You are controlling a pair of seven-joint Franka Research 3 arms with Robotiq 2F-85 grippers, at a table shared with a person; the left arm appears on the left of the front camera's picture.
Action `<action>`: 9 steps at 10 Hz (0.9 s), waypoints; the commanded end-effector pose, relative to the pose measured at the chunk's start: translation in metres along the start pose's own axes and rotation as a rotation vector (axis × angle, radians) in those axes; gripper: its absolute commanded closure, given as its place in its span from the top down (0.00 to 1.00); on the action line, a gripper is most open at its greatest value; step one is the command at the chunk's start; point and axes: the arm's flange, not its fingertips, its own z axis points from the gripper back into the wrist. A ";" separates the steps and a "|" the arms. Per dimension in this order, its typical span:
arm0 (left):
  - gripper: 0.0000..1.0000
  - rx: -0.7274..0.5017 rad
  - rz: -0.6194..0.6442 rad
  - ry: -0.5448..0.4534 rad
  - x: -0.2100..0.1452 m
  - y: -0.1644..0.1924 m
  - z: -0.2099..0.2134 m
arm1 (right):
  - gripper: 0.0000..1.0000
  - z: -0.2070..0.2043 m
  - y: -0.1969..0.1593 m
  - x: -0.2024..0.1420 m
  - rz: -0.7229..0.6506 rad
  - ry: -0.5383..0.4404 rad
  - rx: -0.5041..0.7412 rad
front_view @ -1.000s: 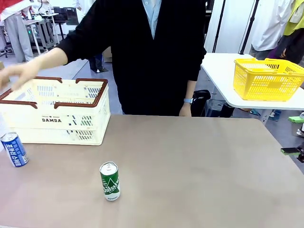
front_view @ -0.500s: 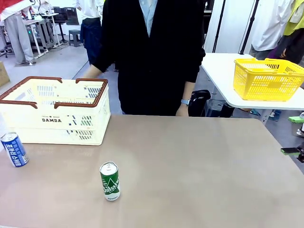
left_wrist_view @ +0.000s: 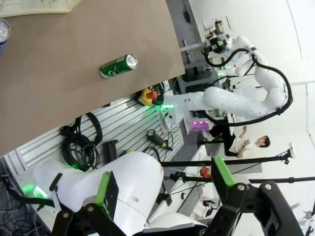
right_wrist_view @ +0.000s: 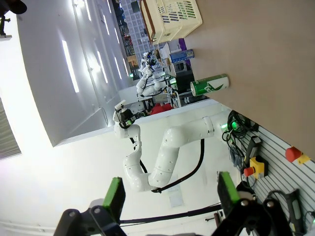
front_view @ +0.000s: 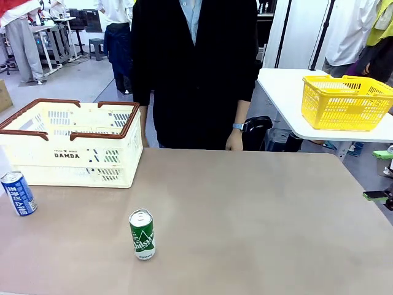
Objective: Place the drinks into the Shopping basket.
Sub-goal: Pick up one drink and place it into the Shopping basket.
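Two drinks are out on the brown table point(front_view: 264, 215), both upright! The green can point(front_view: 142, 234) stands alone at about 7 o'clock from the table's middle, well apart from everything else. The blue can point(front_view: 18, 193) sits out at 9 o'clock, right by the left edge and near the front wall of the Shopping basket point(front_view: 37, 161), which takes the 10 o'clock corner. What lies inside the basket can't be made out from this angle.

By my read this is the very start: neither can has been approached, so picking the first one is the step in hand. The green can looks like the easy opener, with bare table all round it. The next move calls for an arm to come down over it, jaws straddling the slim body below the silver top. Then it needs a lift high enough to clear that brown rim toward 10 o'clock.

The left gripper point(left_wrist_view: 162, 179) hangs back off the table, released, with nothing between its fingers. Its wrist is rolled so the tabletop stands on edge, with the green can point(left_wrist_view: 118, 66) up at 11 o'clock. The right gripper point(right_wrist_view: 171, 192) is much the same, spread wide and empty, the green can point(right_wrist_view: 210, 84) at 1 o'clock and the basket point(right_wrist_view: 172, 14) at 12.

Across at 12 o'clock the person stands with arms down, one hand point(front_view: 234, 142) at the table's far edge. A yellow mesh basket point(front_view: 344, 101) rests on a white side table at 2 o'clock.
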 end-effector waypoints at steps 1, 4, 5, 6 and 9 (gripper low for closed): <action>1.00 0.072 0.018 0.025 -0.001 -0.007 -0.019 | 1.00 0.001 0.004 -0.001 0.004 0.001 0.006; 1.00 0.192 -0.154 0.316 0.058 -0.080 -0.164 | 1.00 0.001 0.004 -0.001 0.004 0.001 0.006; 1.00 0.207 -0.219 0.455 0.072 -0.107 -0.227 | 1.00 0.001 0.004 -0.001 0.004 0.001 0.006; 1.00 0.220 -0.241 0.556 0.076 -0.125 -0.278 | 1.00 0.001 0.004 -0.001 0.004 0.001 0.006; 1.00 0.273 -0.177 0.514 0.067 -0.145 -0.387 | 1.00 0.001 0.004 -0.001 0.004 0.001 0.006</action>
